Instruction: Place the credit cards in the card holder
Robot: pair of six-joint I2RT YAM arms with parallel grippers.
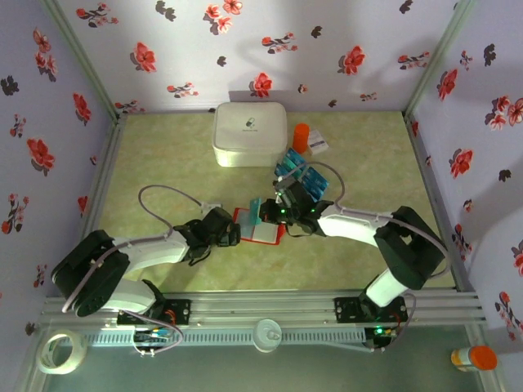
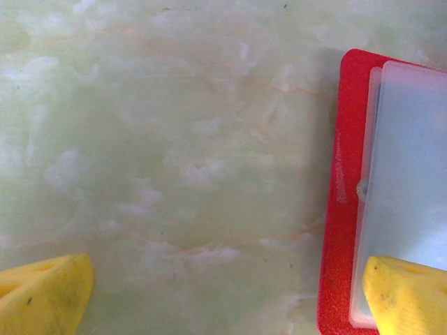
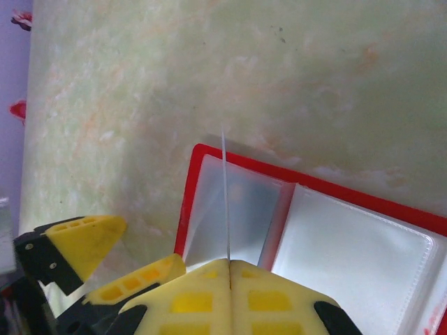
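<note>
L gripper (image 2: 227,286): arm reaching low, jaws gaping wide, straddling card holder (image 2: 335,174) left edge; bare table (image 2: 174,139) lying open leftward. R gripper (image 3: 229,269): clenching credit card (image 3: 225,195) edge-on, hovering over its left pocket.

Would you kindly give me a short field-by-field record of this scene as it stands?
card holder: lying open on the table, clear pockets up
right gripper: shut on a credit card, held edge-on above one pocket
left gripper: open, one finger over the holder's edge
other credit cards: on the table behind the holder
white box: at the back of the table
</note>
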